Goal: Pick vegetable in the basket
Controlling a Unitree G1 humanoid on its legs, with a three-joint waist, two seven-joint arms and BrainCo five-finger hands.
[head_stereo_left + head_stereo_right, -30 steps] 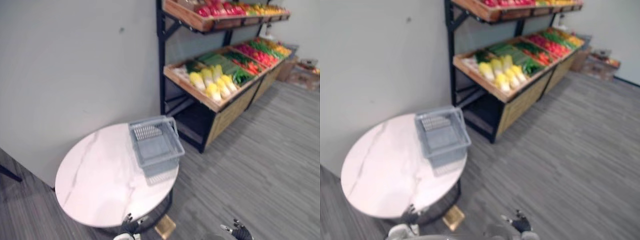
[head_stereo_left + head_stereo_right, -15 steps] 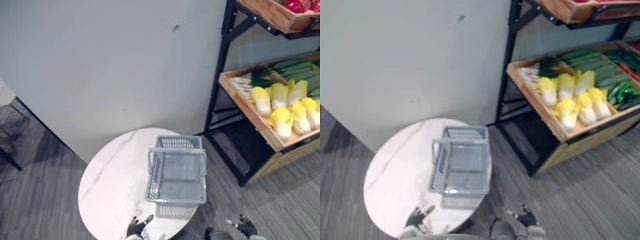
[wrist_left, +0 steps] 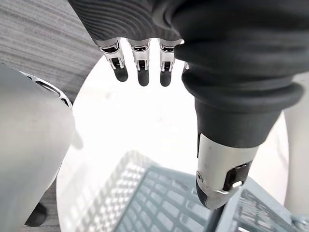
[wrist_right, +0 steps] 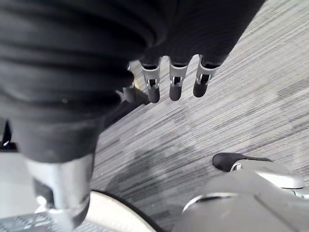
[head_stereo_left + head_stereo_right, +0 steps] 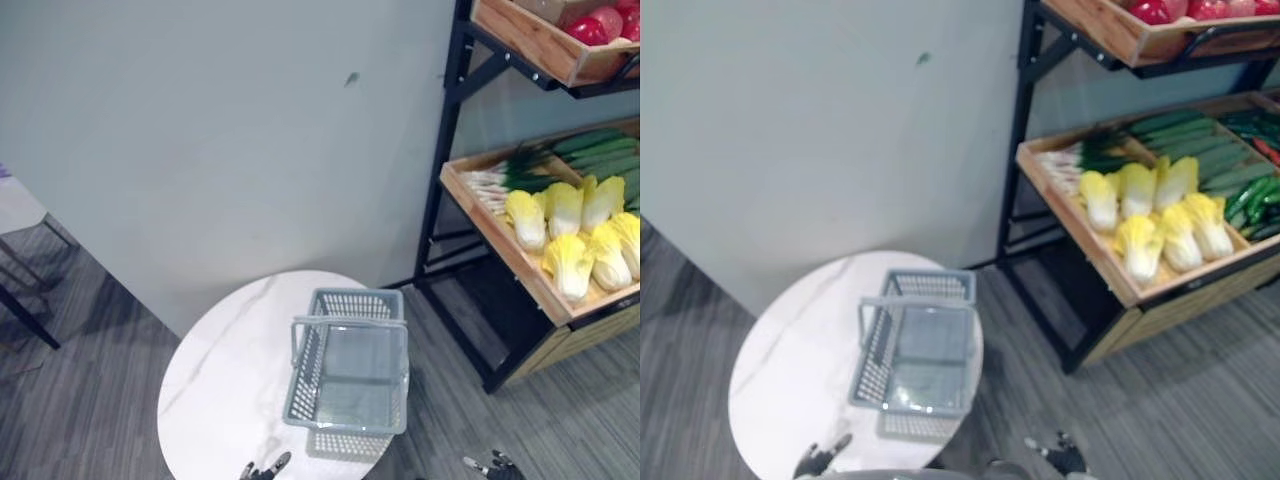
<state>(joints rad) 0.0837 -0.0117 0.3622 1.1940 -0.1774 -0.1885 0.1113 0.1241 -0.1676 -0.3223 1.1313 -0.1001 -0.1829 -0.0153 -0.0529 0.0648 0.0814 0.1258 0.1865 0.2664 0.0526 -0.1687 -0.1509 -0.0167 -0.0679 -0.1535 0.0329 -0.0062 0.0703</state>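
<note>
Basket (image 5: 303, 376) sits empty by the table's (image 5: 220, 370) right edge, cabbages (image 5: 570, 235) all on the shelf (image 5: 497, 238) (nothing picked yet). Left hand (image 3: 141, 67) and right hand (image 4: 176, 83) both hang open, holding nothing.

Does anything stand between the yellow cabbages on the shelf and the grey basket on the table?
No loose thing does. Bare floor lies between the table and the rack. The cabbages must clear the tray's wooden rim, and the handle of the basket crosses over its opening.
</note>
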